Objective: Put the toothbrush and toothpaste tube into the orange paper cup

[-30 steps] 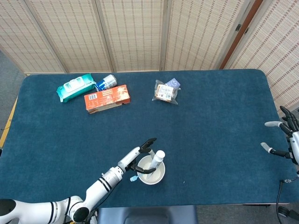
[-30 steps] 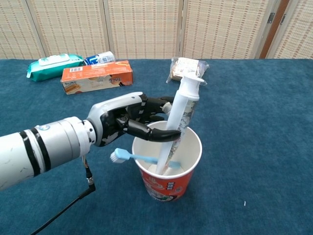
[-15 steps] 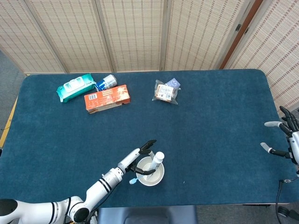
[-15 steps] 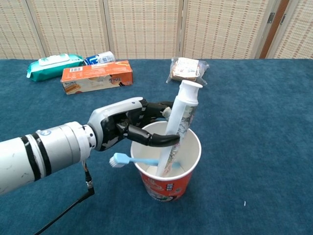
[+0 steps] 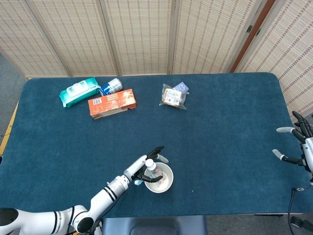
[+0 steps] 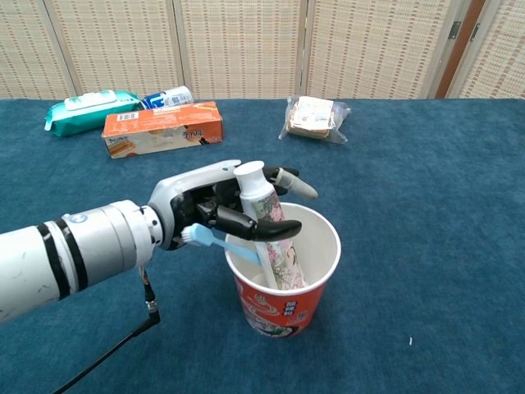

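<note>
The orange paper cup (image 6: 283,283) (image 5: 159,178) stands near the table's front edge. The white toothpaste tube (image 6: 267,234) (image 5: 150,166) stands in it, cap up, leaning left against the rim. A light blue toothbrush (image 6: 215,240) (image 5: 139,182) lies slanted with its handle in the cup and its head out over the left rim. My left hand (image 6: 209,205) (image 5: 145,168) reaches in from the left and has let go of the tube, thumb across its front and fingers behind it. My right hand (image 5: 298,146) hovers at the table's right edge, fingers spread, holding nothing.
At the back left lie a green wipes pack (image 5: 78,91) (image 6: 86,111), a blue can (image 5: 111,86) and an orange box (image 5: 112,103) (image 6: 162,128). A clear snack packet (image 5: 173,97) (image 6: 314,116) sits at the back centre. The blue table (image 5: 230,127) stretches wide between the hands.
The toothpaste tube has sunk lower into the cup and tipped from leaning right to leaning left, against my left hand. The toothbrush head has risen toward the hand. The right hand is unchanged.
</note>
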Robot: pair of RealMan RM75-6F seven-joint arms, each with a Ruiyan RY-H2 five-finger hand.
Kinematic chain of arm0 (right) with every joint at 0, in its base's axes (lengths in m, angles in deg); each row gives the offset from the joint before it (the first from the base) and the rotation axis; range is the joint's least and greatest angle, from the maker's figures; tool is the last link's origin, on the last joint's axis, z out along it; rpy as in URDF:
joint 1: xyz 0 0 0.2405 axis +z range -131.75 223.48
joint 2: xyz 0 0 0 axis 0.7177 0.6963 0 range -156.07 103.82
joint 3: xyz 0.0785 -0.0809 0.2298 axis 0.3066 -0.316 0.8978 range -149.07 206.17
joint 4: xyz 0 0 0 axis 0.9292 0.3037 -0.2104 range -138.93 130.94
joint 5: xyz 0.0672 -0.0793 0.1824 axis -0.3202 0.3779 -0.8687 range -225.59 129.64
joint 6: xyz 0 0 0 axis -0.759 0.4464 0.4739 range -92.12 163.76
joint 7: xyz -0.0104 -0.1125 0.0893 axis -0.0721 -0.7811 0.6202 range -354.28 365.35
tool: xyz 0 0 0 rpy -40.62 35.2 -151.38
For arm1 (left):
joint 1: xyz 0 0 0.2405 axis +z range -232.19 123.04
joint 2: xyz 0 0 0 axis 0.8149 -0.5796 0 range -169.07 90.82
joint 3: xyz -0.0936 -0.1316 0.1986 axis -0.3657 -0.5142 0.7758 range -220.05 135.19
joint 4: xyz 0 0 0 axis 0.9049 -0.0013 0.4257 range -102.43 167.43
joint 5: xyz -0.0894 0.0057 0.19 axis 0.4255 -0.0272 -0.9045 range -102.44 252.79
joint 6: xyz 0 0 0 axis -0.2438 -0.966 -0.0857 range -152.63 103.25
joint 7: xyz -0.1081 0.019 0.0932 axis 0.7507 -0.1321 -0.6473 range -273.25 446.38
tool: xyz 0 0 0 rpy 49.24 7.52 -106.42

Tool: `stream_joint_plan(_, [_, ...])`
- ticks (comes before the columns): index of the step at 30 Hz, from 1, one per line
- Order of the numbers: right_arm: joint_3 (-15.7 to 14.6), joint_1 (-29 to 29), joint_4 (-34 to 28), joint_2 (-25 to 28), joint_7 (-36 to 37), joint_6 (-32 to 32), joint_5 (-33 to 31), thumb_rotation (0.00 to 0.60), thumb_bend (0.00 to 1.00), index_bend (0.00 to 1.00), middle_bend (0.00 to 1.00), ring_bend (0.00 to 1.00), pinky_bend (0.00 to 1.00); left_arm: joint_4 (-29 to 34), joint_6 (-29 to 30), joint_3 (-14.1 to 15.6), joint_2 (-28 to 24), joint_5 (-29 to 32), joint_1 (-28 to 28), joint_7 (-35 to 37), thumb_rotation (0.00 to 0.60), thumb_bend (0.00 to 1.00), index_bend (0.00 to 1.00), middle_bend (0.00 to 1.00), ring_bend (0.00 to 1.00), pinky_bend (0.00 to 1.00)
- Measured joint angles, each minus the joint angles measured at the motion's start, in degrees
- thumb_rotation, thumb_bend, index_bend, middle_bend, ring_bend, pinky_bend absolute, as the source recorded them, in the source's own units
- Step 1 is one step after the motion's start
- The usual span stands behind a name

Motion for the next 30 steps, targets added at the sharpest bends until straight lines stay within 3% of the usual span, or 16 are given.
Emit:
stream_joint_plan(4, [0.0,0.1,0.0,0.0,0.0,0.1,0.0,0.6,0.09,0.38,0.01,0.0,0.2,0.4,0.1,0.0,-0.3,0.1,0.0,-0.2,0.6,0.27,0.26,0.0,0.0,0.0])
stream_joint_plan(17, [0.1,0.1,-0.7,0.3,-0.3,-0.2,0.1,0.6,0.09,0.38,0.01,0.0,0.2,3.6,0.9,-0.3,-2.9,1.0,0.1,-4.4,0.6,0.27,0.0,0.0,0.0,0.0])
stream_joint_plan(30, [0.2,0.7,-1.8,0.6,-1.3,0.0,0.5,0.6,0.09,0.38,0.01,0.0,0.2,7.2,2.1,-1.0,-6.8,4.3,0.8,-9.3,0.6,0.27,0.0,0.0,0.0,0.0])
